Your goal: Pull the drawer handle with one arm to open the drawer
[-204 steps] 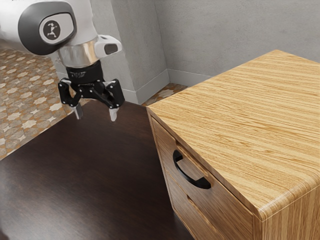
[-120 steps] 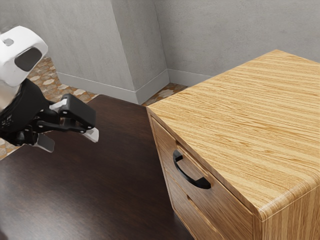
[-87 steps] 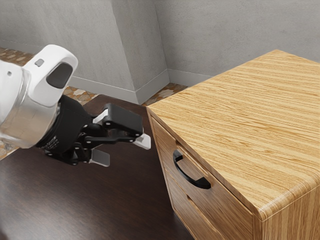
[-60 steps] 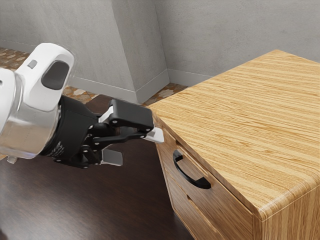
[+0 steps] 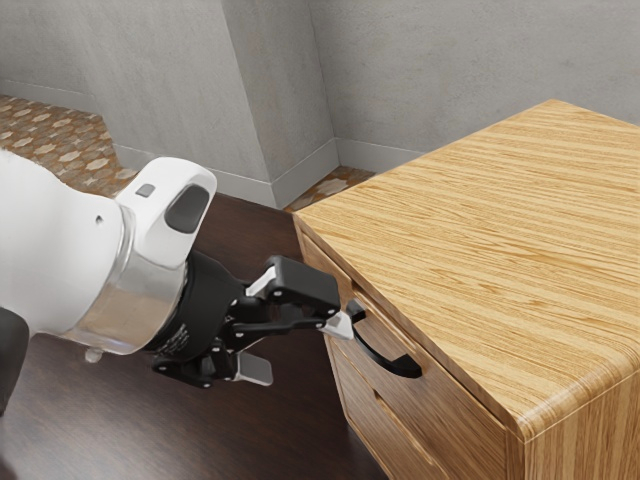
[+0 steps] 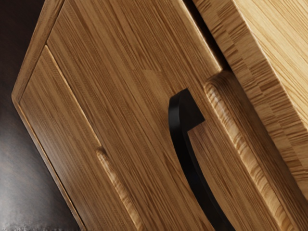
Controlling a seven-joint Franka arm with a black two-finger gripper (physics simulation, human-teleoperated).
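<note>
Black and curved, the drawer handle (image 5: pixel 385 350) sits on the upper drawer (image 5: pixel 326 280) of the pale wood cabinet (image 5: pixel 480 220), which stands on the dark tabletop (image 5: pixel 150 440). The drawer looks shut, its front level with the lower drawer (image 5: pixel 370 425). The claw (image 5: pixel 300 350) lies sideways, spread wide and holding nothing: one fingertip (image 5: pixel 342 326) is right at the handle's near end, the other out over the tabletop. In the wrist view the handle (image 6: pixel 185 144) bows clear of the wood, leaving a gap behind it. I judge it rigid, smooth and likely slippery, and the drawer fairly heavy to slide. Best hold is across the bar's middle, one finger behind it
</note>
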